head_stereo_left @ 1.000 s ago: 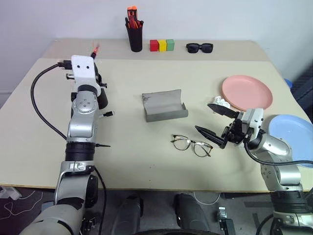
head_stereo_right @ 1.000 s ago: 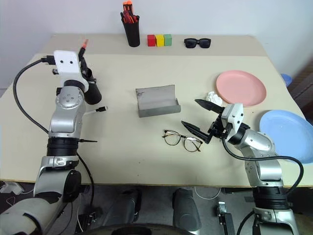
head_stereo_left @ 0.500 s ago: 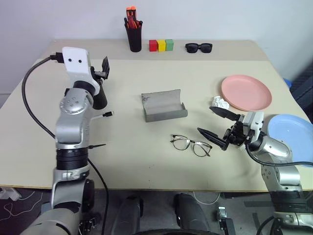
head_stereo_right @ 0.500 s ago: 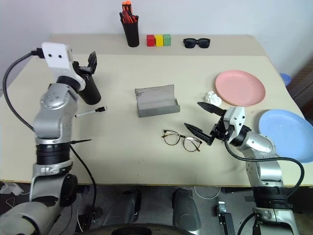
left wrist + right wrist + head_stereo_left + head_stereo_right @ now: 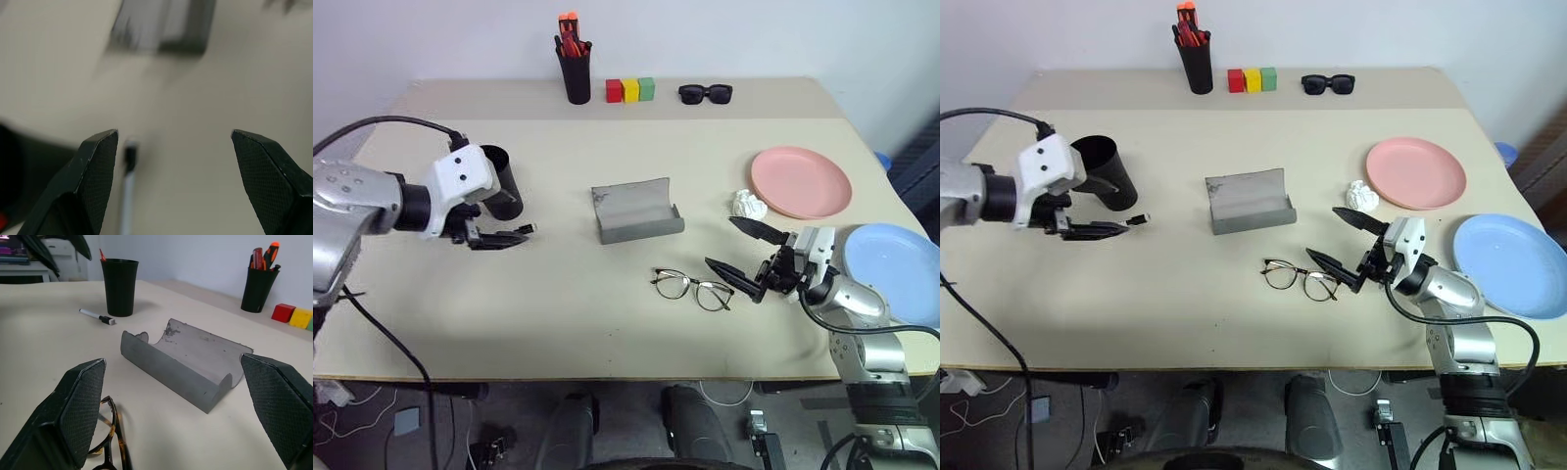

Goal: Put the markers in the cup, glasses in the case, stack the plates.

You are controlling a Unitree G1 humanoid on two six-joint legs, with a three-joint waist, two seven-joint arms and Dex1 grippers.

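The black cup (image 5: 499,182) stands upright at the table's left, and a red-tipped marker (image 5: 102,255) pokes out of it. My left gripper (image 5: 497,238) is open, well above the table just in front of the cup. The white marker with a black cap (image 5: 128,161) lies flat below its fingers, untouched. The grey case (image 5: 636,210) lies open at mid-table. The wire-framed glasses (image 5: 693,290) rest in front of it, lenses down. My right gripper (image 5: 720,241) is open just right of the glasses, holding nothing. The pink plate (image 5: 801,182) and blue plate (image 5: 893,274) lie apart at the right.
A crumpled white paper (image 5: 749,204) lies by the pink plate. Along the back edge stand a black pen holder (image 5: 576,78) with orange-red pens, three coloured blocks (image 5: 629,90) and black sunglasses (image 5: 705,93).
My left gripper opened above the cup, leaving the red-tipped marker in it. The arm then swung out left and moved towards the white marker. The right arm kept still.
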